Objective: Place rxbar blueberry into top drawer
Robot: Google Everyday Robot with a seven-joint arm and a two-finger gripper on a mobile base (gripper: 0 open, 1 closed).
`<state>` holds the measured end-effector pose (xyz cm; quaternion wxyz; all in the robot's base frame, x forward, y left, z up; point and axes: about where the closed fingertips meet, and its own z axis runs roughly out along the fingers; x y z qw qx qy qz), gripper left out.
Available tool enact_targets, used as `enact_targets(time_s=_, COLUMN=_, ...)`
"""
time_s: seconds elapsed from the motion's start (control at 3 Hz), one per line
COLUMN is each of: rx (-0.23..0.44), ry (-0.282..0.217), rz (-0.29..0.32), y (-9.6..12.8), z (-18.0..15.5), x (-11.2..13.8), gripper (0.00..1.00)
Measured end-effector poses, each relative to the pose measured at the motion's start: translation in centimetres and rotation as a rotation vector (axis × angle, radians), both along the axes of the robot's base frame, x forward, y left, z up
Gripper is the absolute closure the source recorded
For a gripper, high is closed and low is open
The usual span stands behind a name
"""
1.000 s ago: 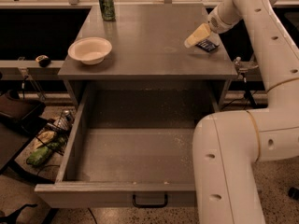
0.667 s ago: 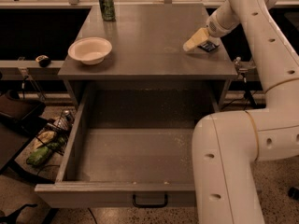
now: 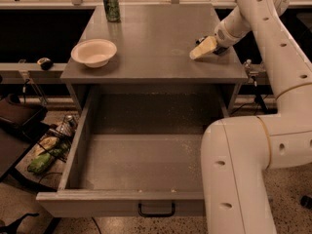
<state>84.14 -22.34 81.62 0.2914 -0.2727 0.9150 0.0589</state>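
On the floor at the far left, about 8 o'clock from the cabinet, a wire basket (image 3: 58, 133) holds green and yellowish packets. Above it, on a side ledge, sits a small dark round object (image 3: 44, 62).

On the flat grey metal cabinet top (image 3: 156, 33), a shallow white bowl (image 3: 94, 52) stands near the left edge at roughly 9 o'clock. A green drink can (image 3: 111, 5) stands upright in the far-left corner at about 11 o'clock, well apart from the bowl.

Below the top, toward 6 o'clock, the wide grey metal top drawer (image 3: 122, 204) is pulled fully out. Its speckled floor is bare, and the small black handle (image 3: 156, 209) shows on the front panel.

The pale, cream-coloured gripper (image 3: 202, 48) is down at the cabinet surface near the right edge, at around 3 o'clock, pointing toward 8 o'clock. Whether it is open or closed, and whether it has hold of anything, I cannot tell.

The small dark-wrapped rxbar blueberry (image 3: 219, 49) lies on the cabinet top under the gripper, between its fingers and partly hidden behind it. It is outside the drawer.

The white jointed robot arm (image 3: 273, 48) comes from 1 o'clock and fills the right side. Its bulky lower segment (image 3: 239, 174) covers the drawer's right end.
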Motion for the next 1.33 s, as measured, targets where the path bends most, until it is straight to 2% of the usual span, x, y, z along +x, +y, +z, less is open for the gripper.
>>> enact_targets(time_s=1.0, rx=0.0, ry=-0.001, rz=0.0, y=0.2, z=2.2, x=-0.6, gripper=0.88)
enact_targets(time_s=1.33, rx=0.0, ry=-0.001, rz=0.0, y=0.5, z=2.5, x=-1.1, gripper=1.0)
